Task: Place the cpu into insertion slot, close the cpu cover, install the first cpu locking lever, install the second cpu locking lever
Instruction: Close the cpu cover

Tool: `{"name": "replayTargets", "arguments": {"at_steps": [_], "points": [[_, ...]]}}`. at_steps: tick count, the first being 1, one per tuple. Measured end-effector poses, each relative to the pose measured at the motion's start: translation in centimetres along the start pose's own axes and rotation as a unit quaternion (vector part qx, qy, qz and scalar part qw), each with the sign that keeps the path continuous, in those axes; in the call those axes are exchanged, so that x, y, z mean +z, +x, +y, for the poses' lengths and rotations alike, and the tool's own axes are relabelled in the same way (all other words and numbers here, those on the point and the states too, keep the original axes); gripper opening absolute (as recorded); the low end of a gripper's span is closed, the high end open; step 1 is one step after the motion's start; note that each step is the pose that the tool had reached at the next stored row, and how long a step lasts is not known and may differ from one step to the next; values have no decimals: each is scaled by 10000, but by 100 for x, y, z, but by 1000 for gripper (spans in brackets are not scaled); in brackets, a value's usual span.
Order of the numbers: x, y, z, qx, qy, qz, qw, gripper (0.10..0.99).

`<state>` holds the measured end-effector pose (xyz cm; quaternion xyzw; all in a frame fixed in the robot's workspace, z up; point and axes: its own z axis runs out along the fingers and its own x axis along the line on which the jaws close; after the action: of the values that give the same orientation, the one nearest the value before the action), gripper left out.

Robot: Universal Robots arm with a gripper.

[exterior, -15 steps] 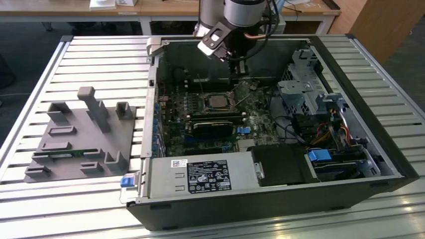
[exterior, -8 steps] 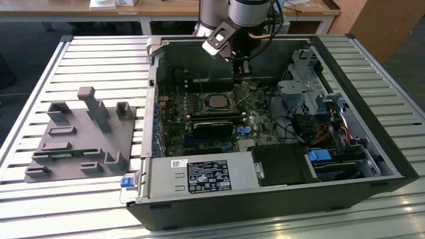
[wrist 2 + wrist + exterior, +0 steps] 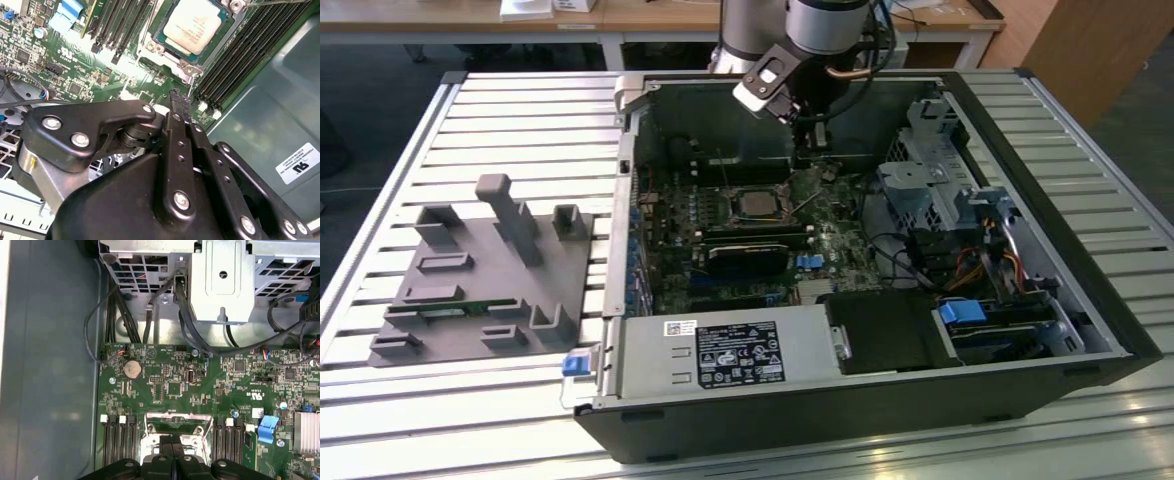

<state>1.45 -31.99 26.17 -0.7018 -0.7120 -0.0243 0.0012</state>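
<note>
Closed gripper hovers beside insertion slot rim.

Exterior view: high, oblique, distant, overlooking the computer case around the end effector. Both wrist views: close behind it, sharing the insertion slot ahead.

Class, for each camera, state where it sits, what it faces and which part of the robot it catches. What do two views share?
Exterior view: off the arm, looking down into the computer case; arm and gripper show.
Second wrist view: on the arm, looking past the gripper at the cpu.
First wrist view: on the arm, facing the motherboard; gripper shows.
Shared: both wrist views show gripper and motherboard.
</note>
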Motion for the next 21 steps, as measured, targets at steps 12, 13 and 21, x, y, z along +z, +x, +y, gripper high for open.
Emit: {"name": "replayTargets", "arguments": {"at_steps": [12,13,21], "points": [[17,-3,169,0,1,-1,10000,106],[21,-3,195,0,2,-1,10000,106],[44,-5,358,5,9,-1,10000,106]]}}
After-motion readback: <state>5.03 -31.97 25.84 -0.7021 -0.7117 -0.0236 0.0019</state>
